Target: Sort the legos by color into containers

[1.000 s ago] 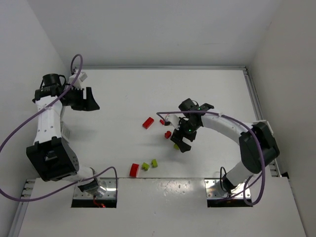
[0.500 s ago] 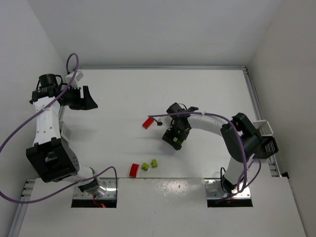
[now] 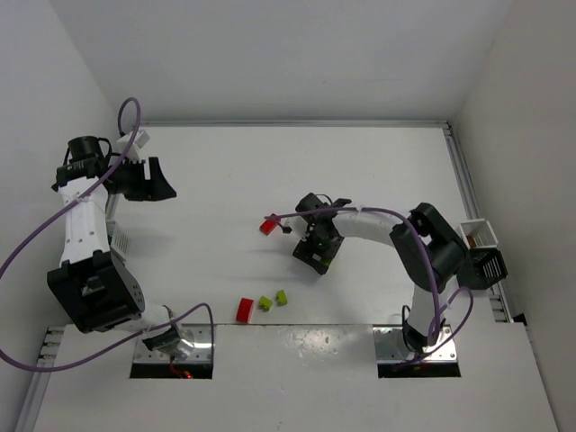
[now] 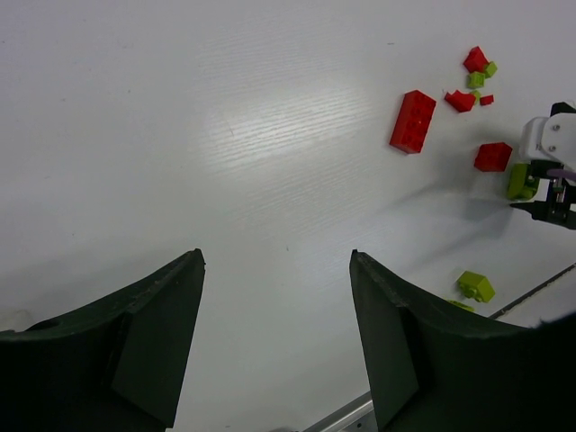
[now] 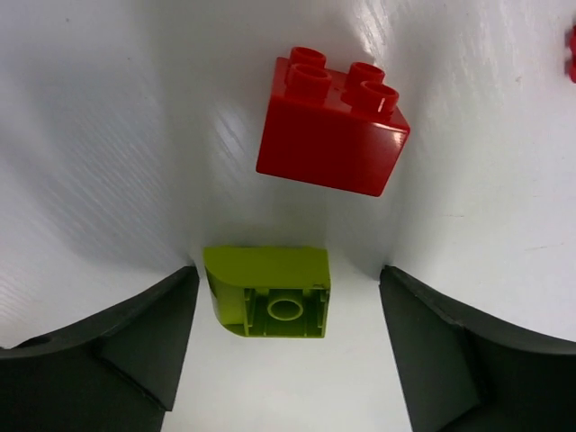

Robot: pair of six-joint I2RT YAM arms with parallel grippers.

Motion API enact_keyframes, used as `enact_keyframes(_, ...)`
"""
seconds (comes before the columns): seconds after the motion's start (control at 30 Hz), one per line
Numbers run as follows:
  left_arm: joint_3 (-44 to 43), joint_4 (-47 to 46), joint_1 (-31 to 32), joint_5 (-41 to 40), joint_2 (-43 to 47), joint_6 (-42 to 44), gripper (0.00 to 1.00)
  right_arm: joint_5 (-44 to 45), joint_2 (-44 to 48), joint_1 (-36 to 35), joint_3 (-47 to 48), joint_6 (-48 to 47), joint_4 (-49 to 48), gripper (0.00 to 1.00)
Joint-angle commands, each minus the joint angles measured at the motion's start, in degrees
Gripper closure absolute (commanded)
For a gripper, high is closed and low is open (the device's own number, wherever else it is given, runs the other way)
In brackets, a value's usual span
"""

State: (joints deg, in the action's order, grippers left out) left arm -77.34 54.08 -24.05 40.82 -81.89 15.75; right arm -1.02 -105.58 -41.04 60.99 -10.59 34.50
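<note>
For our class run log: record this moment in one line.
right gripper: open around lime brick | red brick: beyond it | left gripper: open, empty

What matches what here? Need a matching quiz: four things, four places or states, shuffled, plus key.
Things:
1. lime brick
2. square red brick
3. left hand
4. white bin

Places or states:
A. open over bare table, holding nothing
B. at the table's far right edge
C. four studs showing, just beyond the fingertips of the right hand
D. hollow underside towards the wrist camera, lying between the right hand's open fingers

Pairs: 1-D, 2-C, 3-A, 4-B
</note>
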Motion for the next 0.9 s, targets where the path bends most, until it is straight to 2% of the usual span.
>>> enact_keyframes(0.0, 0.61, -1.0, -0.64, 1.81, 0.32, 0.07, 0.29, 1.1, 0.11, -0.98, 0.62, 1.53, -2.15, 0.2)
enact_keyframes(0.07, 0.61, -1.0, -0.64, 1.81, 0.32, 0.07, 0.29, 1.1, 0.11, -0.98, 0.62, 1.54, -2.16, 0.25)
enact_keyframes(0.17, 0.61, -1.0, -1.17, 1.81, 0.32, 0.07, 0.3, 1.1, 0.11, -1.5, 0.62, 1.54, -2.16, 0.43)
enact_keyframes(0.2, 0.61, -1.0, -1.17, 1.81, 0.32, 0.07, 0.3, 1.1, 0.63, -1.5, 0.62, 1.54, -2.16, 0.54)
enact_keyframes(0.3, 0.61, -1.52, -1.17, 2.34, 0.32, 0.07, 0.3, 1.1, 2.04, -0.98, 0.62, 2.06, -1.1, 0.7)
enact_keyframes(0.4, 1.14, -1.53, -1.17, 3.82, 0.32, 0.07, 0.3, 1.88, 5.1, 0.61, 0.62, 2.68, 1.09, 0.79)
enact_keyframes(0.6, 2.36, -4.77, 3.13, 2.35, 1.73, -0.89, 0.3, 5.24, 13.37, 5.34, -1.23, 3.73, 4.96, 0.8)
enact_keyframes(0.87, 2.9, -10.49, 11.38, -0.74, 3.05, -7.56, 0.3, 11.28, 26.02, 22.65, -0.7, 1.63, 12.33, 0.8)
